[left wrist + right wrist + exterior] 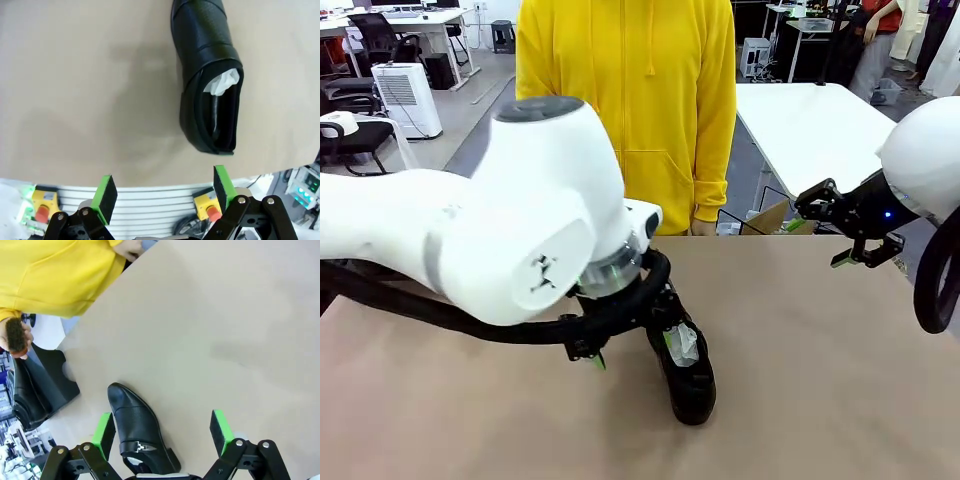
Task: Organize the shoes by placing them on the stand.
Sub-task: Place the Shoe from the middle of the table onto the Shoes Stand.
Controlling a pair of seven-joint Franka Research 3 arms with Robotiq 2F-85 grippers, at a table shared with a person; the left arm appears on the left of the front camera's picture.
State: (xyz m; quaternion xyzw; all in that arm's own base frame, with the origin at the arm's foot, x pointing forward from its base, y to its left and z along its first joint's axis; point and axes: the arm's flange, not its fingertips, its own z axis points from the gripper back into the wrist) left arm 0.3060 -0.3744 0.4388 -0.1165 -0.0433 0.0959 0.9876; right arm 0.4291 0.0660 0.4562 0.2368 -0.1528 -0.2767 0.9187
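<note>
A black shoe (690, 378) stuffed with white paper lies on the tan table in front of me. My left gripper (635, 352) hangs just above its heel end. In the left wrist view the same shoe (210, 75) lies ahead of the open left gripper (164, 192), nearer the right-hand finger, with nothing between the green pads. My right gripper (855, 255) hovers open near the table's far right edge. In its wrist view, a black shoe with a metal buckle (137, 432) lies low between the open right gripper's (162, 432) fingers. The black stand (57, 375) sits at the left with a dark shoe (25, 390) on it.
A person in a yellow hoodie (630, 100) stands at the far side of the table (820, 380). One hand holds a small brown brush (15, 335). My left arm (470, 240) covers the table's middle left. A cardboard box (770, 218) sits beyond the far edge.
</note>
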